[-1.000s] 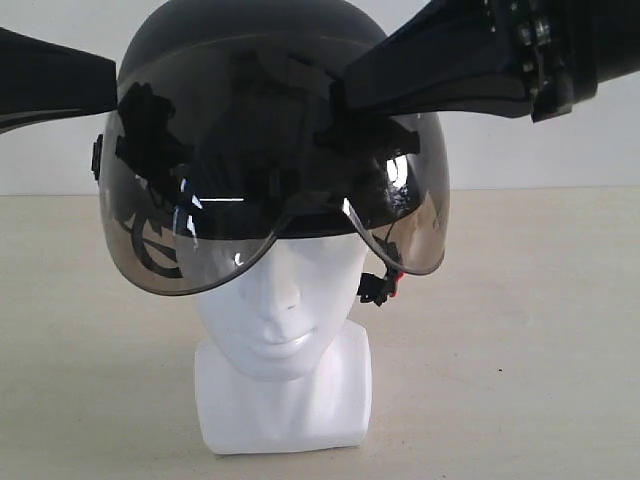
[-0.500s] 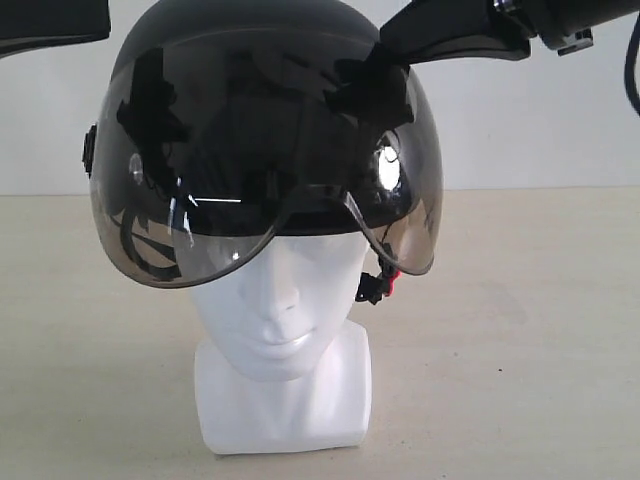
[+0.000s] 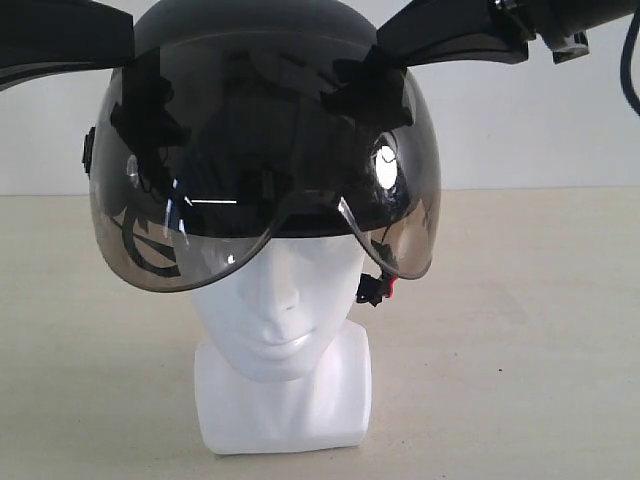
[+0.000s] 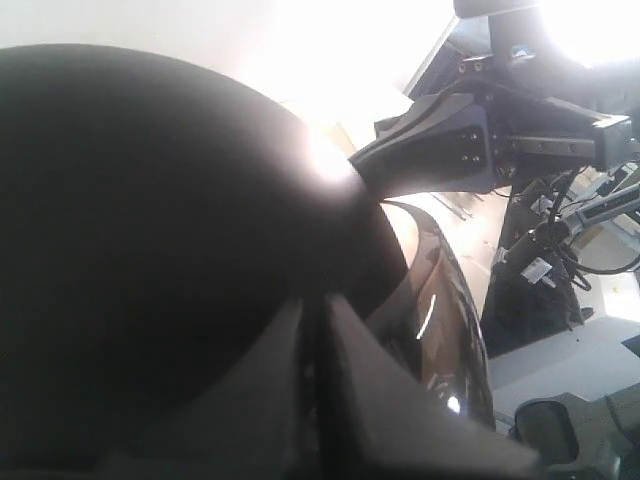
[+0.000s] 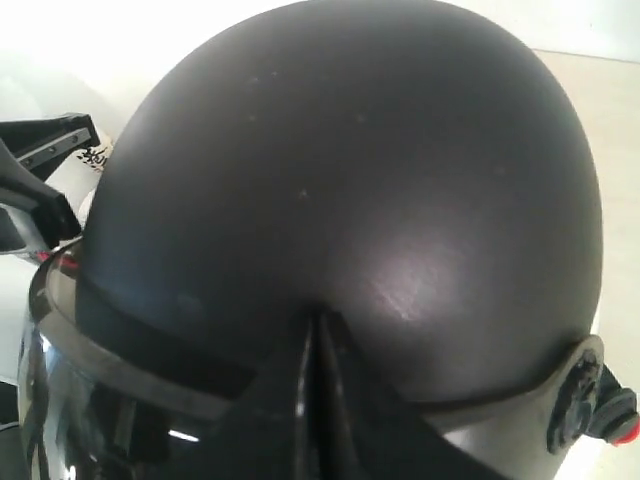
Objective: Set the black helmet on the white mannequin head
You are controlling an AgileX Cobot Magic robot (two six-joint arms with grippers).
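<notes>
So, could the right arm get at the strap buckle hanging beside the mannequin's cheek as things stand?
Probably yes: the strap buckle hangs clear below the visor on that arm's side. The right gripper, shut against the black helmet, would have to drop down.

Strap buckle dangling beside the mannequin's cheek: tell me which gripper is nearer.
Right. The right gripper sits against the black helmet on the same side as the strap buckle, above it. The left gripper touches the helmet's opposite side, across the white mannequin head.
</notes>
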